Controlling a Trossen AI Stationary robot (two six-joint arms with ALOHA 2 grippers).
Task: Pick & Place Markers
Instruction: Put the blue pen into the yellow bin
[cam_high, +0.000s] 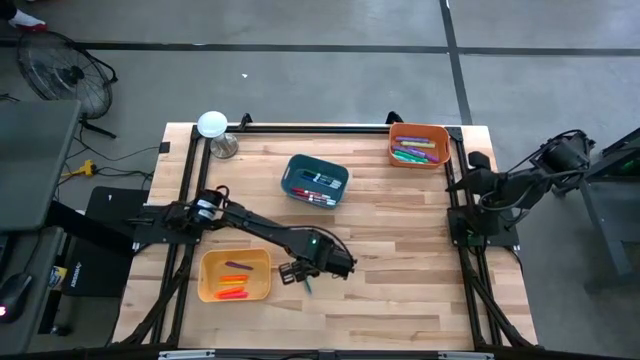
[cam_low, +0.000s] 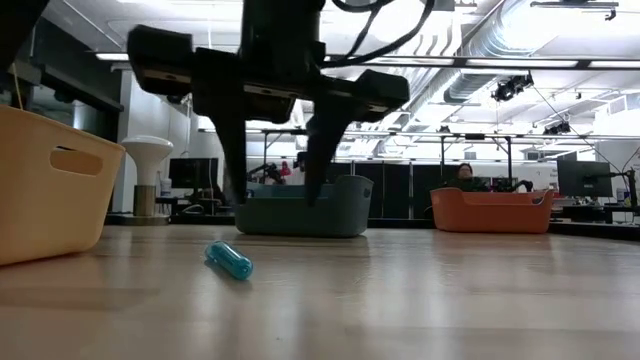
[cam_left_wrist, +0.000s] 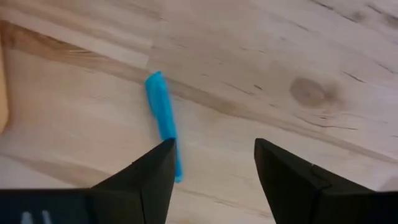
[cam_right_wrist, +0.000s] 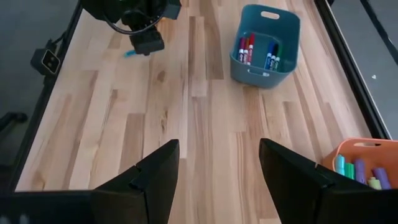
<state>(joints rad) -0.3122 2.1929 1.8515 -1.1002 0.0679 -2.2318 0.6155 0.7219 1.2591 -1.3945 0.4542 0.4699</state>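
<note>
While blue marker (cam_left_wrist: 163, 121) lies flat on bare table (cam_high: 400, 260) just beside yellow bin (cam_high: 235, 276), left gripper (cam_left_wrist: 211, 168) hovers above it, fingers apart, empty. Right gripper (cam_right_wrist: 217, 168) parked at table's right edge, fingers apart.

A light blue marker (cam_left_wrist: 163, 119) lies flat on the pale wooden surface (cam_left_wrist: 280, 56), free of any grip. The left end effector (cam_left_wrist: 214, 168) hangs over it with its two dark fingers (cam_left_wrist: 146, 180) spread apart; the marker's near end sits just beside one finger's inner edge.
</note>
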